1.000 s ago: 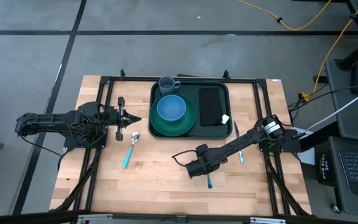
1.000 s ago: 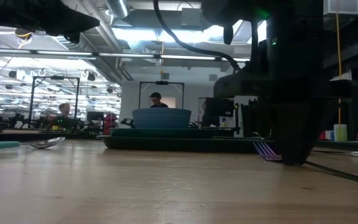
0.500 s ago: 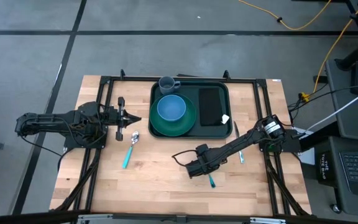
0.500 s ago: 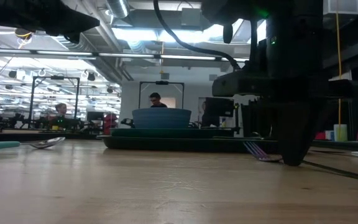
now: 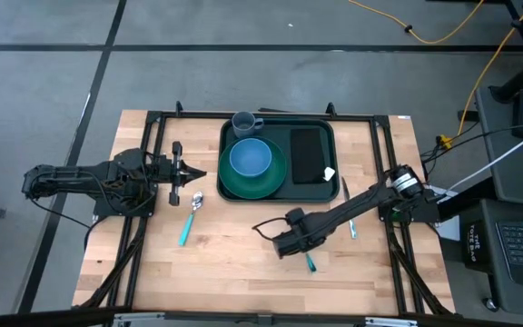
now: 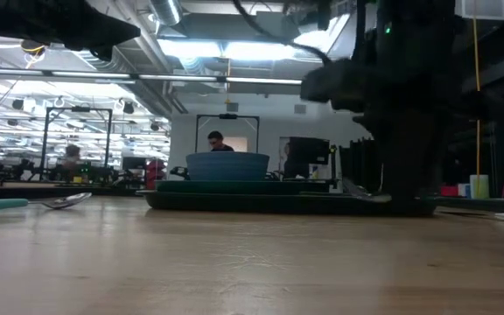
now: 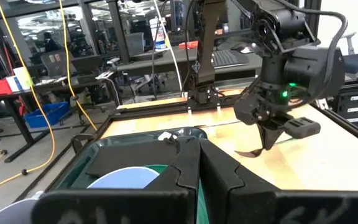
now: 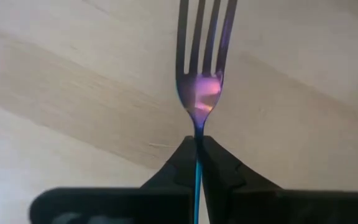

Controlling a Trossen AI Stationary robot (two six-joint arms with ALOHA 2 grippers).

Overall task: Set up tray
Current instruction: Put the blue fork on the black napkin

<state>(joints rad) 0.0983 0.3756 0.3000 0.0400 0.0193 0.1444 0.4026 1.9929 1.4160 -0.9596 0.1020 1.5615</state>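
A: From above, what is seen?

B: The tray [image 5: 278, 161] is seen at the far middle of the tabletop [image 5: 225, 259]. One green plate [image 5: 280, 182] with one blue bowl [image 5: 250, 157] on it, one black napkin [image 5: 308, 154] and one mug [image 5: 245, 123] are laid in it, likely so a meal place is made. One spoon [image 5: 190, 218] is left on the wood near the left claw [image 5: 197, 175], which is parked beside the tray. One knife [image 5: 347, 207] is seen just right of the tray.

A: And the right claw?

B: The right claw [image 5: 300, 251] is placed nearer the front, and one fork [image 5: 310, 263] is gripped by its handle.

A: From table height?

B: The tray [image 6: 261, 201] is seen lying flat, with the bowl [image 6: 227, 165] on top. The fork looks lifted off the wood, probably so it can be carried over.

A: From the left wrist?

B: The left claw [image 7: 199, 163] is seen pressed together with nothing in it. The other arm's claw [image 7: 270, 140] is seen closed on the fork.

A: From the right wrist?

B: The fork [image 8: 201, 81] is pinched tight in the right claw [image 8: 197, 152], tines pointing away.
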